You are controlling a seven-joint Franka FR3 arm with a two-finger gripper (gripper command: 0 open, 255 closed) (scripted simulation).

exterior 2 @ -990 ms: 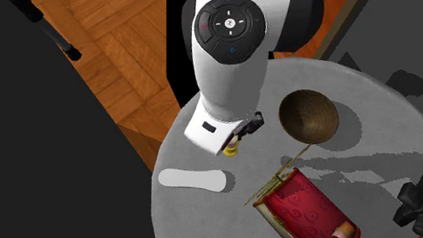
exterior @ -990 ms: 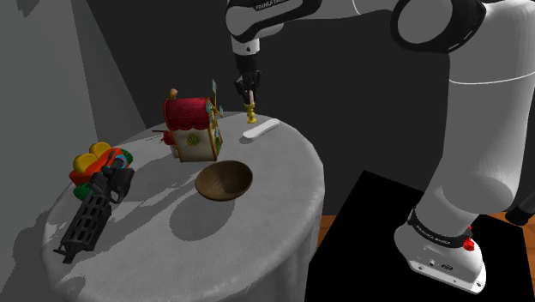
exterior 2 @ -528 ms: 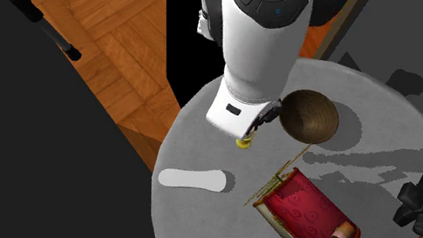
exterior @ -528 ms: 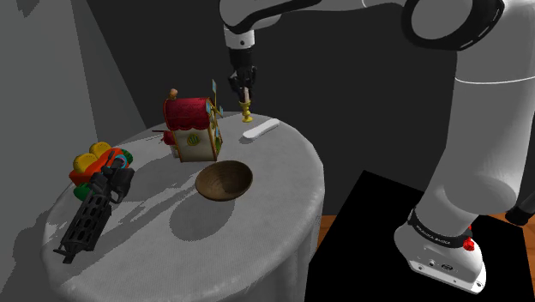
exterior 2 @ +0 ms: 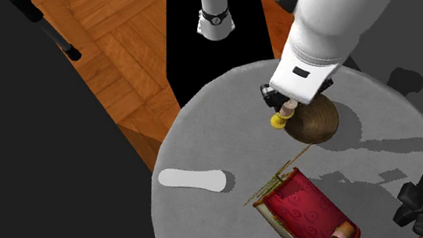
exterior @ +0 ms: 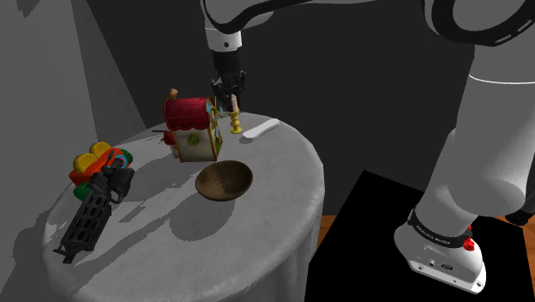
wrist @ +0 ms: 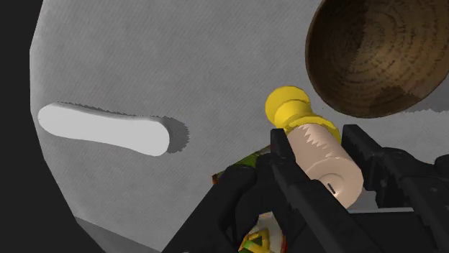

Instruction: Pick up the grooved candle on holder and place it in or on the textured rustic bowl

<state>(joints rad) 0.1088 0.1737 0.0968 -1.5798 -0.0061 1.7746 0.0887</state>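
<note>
My black gripper (exterior: 229, 96) is shut on the candle (wrist: 325, 157), a pale ribbed stub on a yellow holder (wrist: 291, 107), and carries it in the air above the round table (exterior: 283, 197). In the second exterior view the candle (exterior 2: 287, 111) hangs beside the rim of the brown wooden bowl (exterior 2: 314, 119), with the gripper (exterior 2: 279, 102) above it. The shoulder view puts the yellow holder (exterior: 235, 126) beside the toy house, further back than the bowl (exterior: 225, 181). In the wrist view both fingers (wrist: 288, 162) clasp the candle, and the bowl (wrist: 378, 54) lies just beyond the holder.
A toy house with a red roof (exterior: 194, 127) stands close to the gripper. A flat white oblong (exterior 2: 193, 179) lies near the table's edge. A black toy gun (exterior: 93, 211) and colourful toys (exterior: 96, 161) sit at the shoulder view's left. Wooden floor (exterior 2: 126, 40) shows on one side of the table.
The gripper has carried the candle away from the white oblong and across the table, to the bowl's rim; in the shoulder view it moved left, near the toy house.
</note>
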